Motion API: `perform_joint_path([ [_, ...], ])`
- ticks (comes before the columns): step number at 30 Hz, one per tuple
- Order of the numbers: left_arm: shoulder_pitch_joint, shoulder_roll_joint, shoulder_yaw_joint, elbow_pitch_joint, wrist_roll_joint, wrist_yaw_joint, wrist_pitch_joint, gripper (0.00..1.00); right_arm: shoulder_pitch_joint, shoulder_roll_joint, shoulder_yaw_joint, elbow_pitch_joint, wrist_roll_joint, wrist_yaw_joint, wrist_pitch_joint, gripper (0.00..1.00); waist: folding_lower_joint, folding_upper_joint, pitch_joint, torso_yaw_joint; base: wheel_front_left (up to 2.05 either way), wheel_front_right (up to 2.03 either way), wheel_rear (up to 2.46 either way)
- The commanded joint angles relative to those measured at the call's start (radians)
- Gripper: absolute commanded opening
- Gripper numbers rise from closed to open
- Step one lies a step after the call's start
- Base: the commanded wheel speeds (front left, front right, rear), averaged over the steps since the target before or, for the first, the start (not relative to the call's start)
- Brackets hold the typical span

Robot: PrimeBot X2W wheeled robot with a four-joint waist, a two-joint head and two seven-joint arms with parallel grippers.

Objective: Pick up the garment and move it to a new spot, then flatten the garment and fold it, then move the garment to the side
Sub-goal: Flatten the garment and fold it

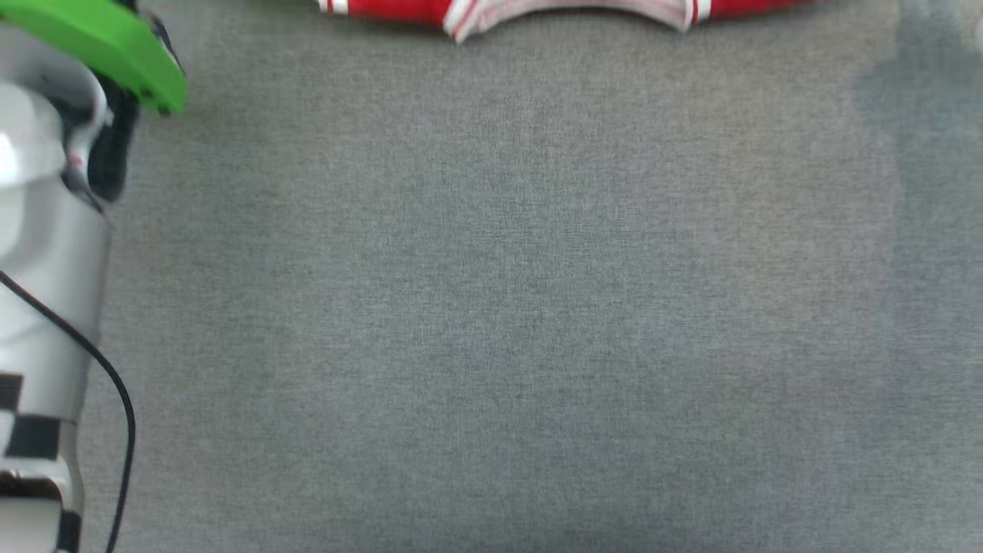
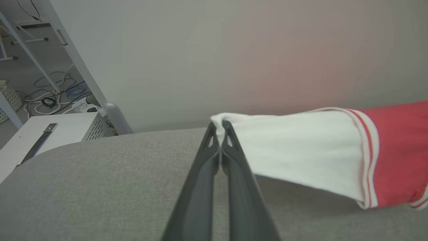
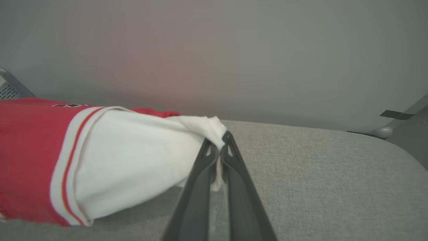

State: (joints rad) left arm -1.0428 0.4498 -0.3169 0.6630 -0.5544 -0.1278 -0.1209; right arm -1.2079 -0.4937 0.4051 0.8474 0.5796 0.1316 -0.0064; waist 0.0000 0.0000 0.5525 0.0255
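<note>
Matt cloth, coarse grey weave, and smooth dark and glossy robot parts.
The garment point(image 2: 301, 150) is soft, fine-knit fabric with no sheen, its stripe trim the same matt cloth. The grey covering point(image 1: 491, 307) beneath is a rough, visibly woven textile. The left gripper point(image 2: 219, 126) and right gripper point(image 3: 219, 140) look like smooth, semi-matt dark plastic. The pale forearm point(image 1: 38, 269) is glossy; the green part point(image 1: 107, 42) looks like smooth plastic.

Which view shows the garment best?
Right wrist view: the garment shows red body, striped trim, some lettering and a white sleeve pinched by the right end effector. Left wrist view shows the other sleeve in the left end effector; head view, its edge.
</note>
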Motion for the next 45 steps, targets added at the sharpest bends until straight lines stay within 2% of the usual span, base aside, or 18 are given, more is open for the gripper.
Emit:
perform_joint_path([
  [1,0.047,0.002,0.000,0.010,-0.018,-0.003,0.009,0.00,0.040,-0.016,0.012,0.007,0.019,-0.001,0.018,0.00,0.0000,0.0000,-0.102,0.006,0.00,0.00,0.00],
  [10,0.258,0.038,-0.029,0.007,-0.084,-0.003,0.113,0.00,0.241,-0.072,0.081,-0.018,0.098,-0.001,0.126,0.00,0.0000,0.0000,-0.234,0.011,0.00,0.00,0.00],
  [22,0.569,0.118,-0.078,-0.164,-0.204,0.011,0.329,0.00,0.503,-0.140,0.110,-0.106,0.226,-0.001,0.256,0.00,0.0000,0.0000,-0.393,-0.008,0.00,0.00,0.00],
  [24,0.674,0.144,-0.072,-0.259,-0.239,0.037,0.371,0.00,0.600,-0.163,0.097,-0.151,0.266,-0.001,0.291,0.00,0.0000,0.0000,-0.431,-0.013,0.00,0.00,0.00],
  [36,0.981,0.206,-0.063,-0.554,-0.347,0.144,0.507,0.00,0.920,-0.223,-0.008,-0.336,0.330,-0.001,0.437,0.00,0.0000,0.0000,-0.520,-0.026,0.00,0.00,0.00],
  [41,1.096,0.222,-0.055,-0.676,-0.416,0.183,0.566,0.00,1.029,-0.225,-0.085,-0.415,0.323,-0.001,0.496,0.00,0.0000,0.0000,-0.538,-0.034,0.00,0.00,0.00],
  [45,1.162,0.236,-0.039,-0.764,-0.440,0.214,0.570,0.00,1.101,-0.203,-0.154,-0.473,0.293,-0.001,0.532,0.00,0.0000,0.0000,-0.538,-0.038,0.00,0.00,0.00],
])
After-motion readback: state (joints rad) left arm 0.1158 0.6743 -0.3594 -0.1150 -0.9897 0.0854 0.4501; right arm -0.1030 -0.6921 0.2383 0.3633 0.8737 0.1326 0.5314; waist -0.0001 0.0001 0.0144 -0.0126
